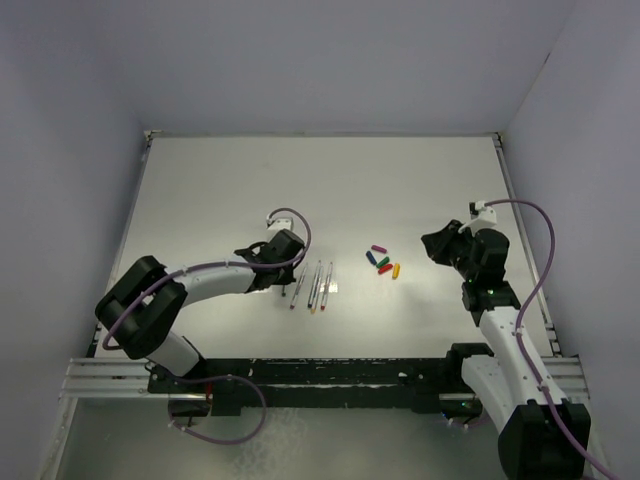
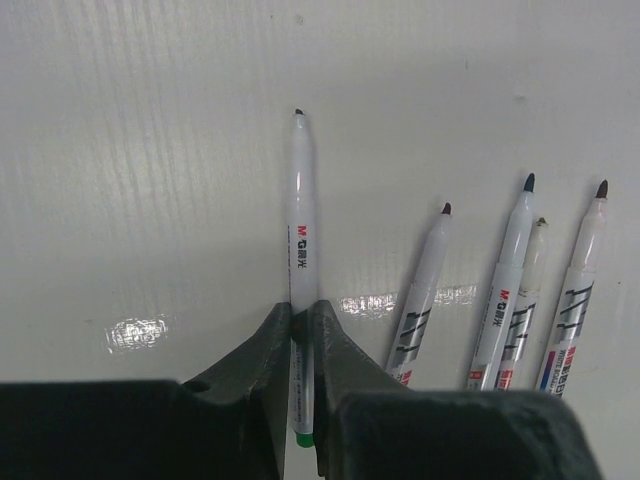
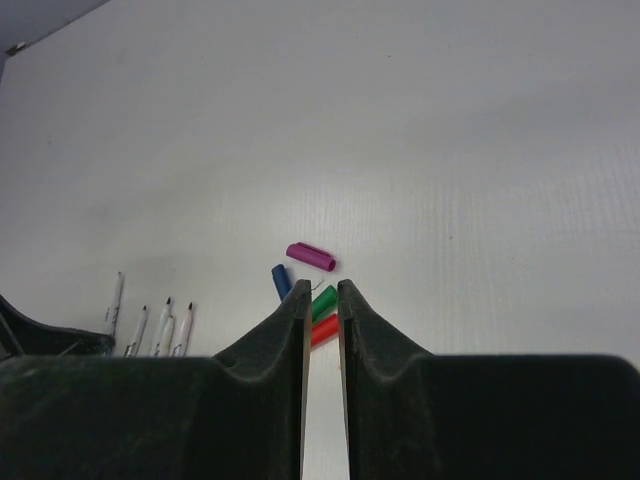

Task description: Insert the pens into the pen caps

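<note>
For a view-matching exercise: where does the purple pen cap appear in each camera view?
Top external: purple pen cap, right of centre, farthest of the caps.
Left wrist: not in it.
Right wrist: centre, above the blue cap.
Shared landmark: the row of pens.

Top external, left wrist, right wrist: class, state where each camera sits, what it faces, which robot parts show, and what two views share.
Top external: high behind the bases, looking down on the table; left arm and right arm both show.
Left wrist: on the left arm, looking along the left end effector, closed on a green-ended pen; only the fingers show.
Right wrist: on the right arm, low, facing the caps past the empty right end effector.
Shared: right wrist and top views both show the caps and the pens.
</note>
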